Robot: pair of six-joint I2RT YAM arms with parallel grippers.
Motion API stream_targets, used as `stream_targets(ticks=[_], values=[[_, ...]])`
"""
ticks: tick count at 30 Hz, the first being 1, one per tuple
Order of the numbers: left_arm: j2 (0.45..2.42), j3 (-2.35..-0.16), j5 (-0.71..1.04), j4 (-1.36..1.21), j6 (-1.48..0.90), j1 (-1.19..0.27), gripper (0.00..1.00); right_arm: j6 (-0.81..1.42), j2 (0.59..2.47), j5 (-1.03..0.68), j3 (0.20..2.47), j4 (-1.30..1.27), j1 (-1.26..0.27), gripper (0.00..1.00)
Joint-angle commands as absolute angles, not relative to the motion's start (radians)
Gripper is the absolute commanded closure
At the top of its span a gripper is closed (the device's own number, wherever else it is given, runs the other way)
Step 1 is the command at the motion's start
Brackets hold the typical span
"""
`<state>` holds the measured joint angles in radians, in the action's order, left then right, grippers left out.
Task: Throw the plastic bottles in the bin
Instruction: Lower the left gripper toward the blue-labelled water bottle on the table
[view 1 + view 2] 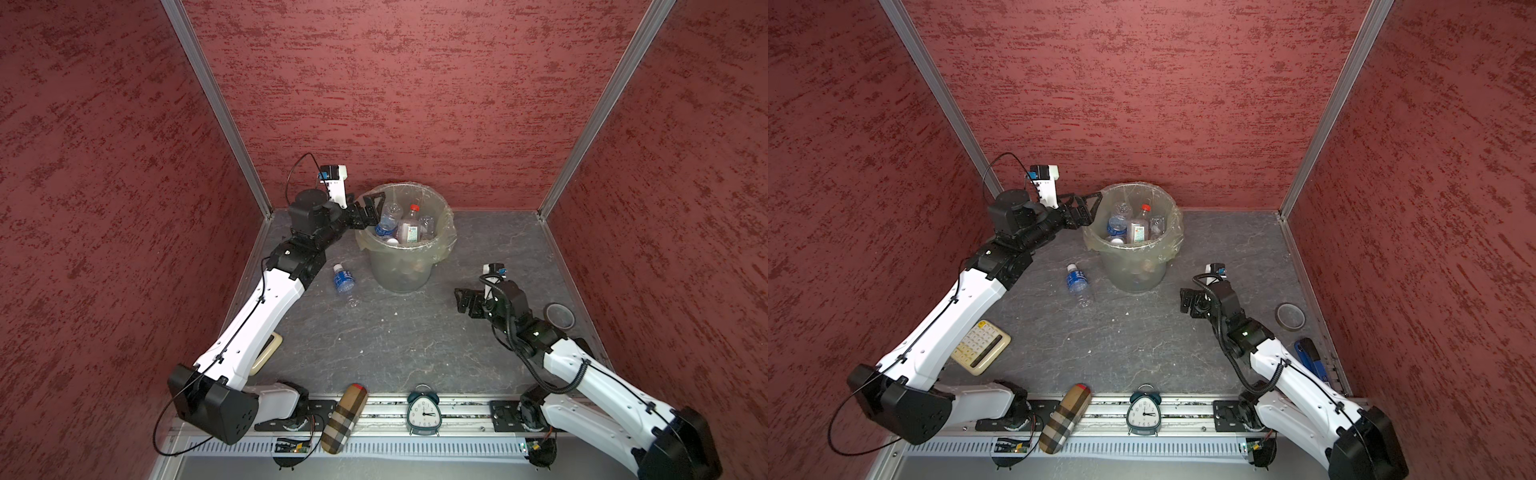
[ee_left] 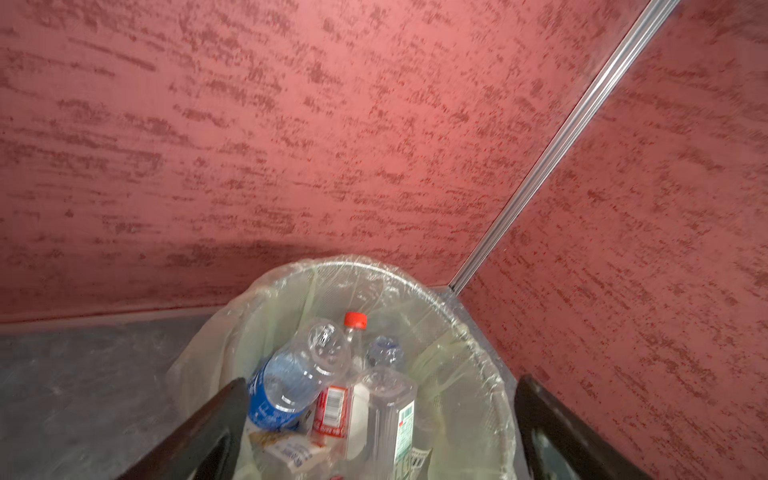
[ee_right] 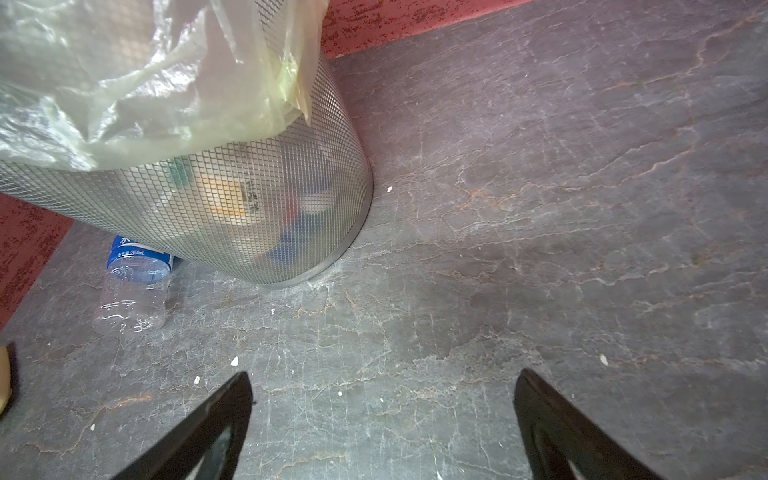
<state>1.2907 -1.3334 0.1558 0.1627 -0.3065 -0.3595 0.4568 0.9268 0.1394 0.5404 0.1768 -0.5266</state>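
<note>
The bin [image 1: 399, 274] [image 1: 1133, 274] stands at the back of the table, lined with a yellowish bag. Several plastic bottles lie inside it, among them a blue-labelled one [image 2: 286, 386] [image 1: 384, 226] and a red-capped one [image 2: 355, 321] [image 1: 412, 214]. My left gripper [image 1: 371, 212] [image 1: 1090, 210] [image 2: 382, 380] hovers at the bin's left rim [image 2: 374, 266], open and empty. One more blue-labelled bottle [image 1: 344, 280] [image 1: 1077, 280] [image 3: 133, 286] lies on the table left of the bin's mesh wall [image 3: 249, 208]. My right gripper [image 1: 463, 299] [image 1: 1187, 301] [image 3: 380, 374] is open over bare table to the bin's right.
A plaid brown case [image 1: 345, 417] and a green alarm clock [image 1: 423, 411] sit on the front rail. A cream calculator [image 1: 980, 347] lies under the left arm. A tape roll [image 1: 560, 316] and a blue tool [image 1: 1308, 357] lie by the right wall. Red walls enclose three sides.
</note>
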Motion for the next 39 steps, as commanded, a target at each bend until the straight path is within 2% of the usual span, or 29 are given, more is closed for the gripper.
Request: stream_targets(ticks=[1, 11, 21, 28, 39], values=[[1.243, -1.293, 0.136, 0.178, -0.312, -0.347, 0.00, 0.467, 0.938, 0.118, 0.543, 0.147, -0.519, 0.01], [1.113, -1.098, 0.079, 0.213, -0.348, -0.337, 0.01, 0.421, 0.973, 0.140, 0.541, 0.109, -0.518, 0.01], [1.021, -0.911, 0.018, 0.272, -0.396, -0.319, 0.01, 0.382, 0.991, 0.130, 0.471, -0.045, -0.518, 0.01], [1.008, -0.830, 0.024, 0.294, -0.419, -0.303, 0.00, 0.386, 0.959, 0.119, 0.380, -0.161, -0.519, 0.01], [1.036, -0.759, 0.004, 0.330, -0.462, -0.296, 0.01, 0.386, 0.934, 0.143, 0.363, -0.183, -0.518, 0.01]])
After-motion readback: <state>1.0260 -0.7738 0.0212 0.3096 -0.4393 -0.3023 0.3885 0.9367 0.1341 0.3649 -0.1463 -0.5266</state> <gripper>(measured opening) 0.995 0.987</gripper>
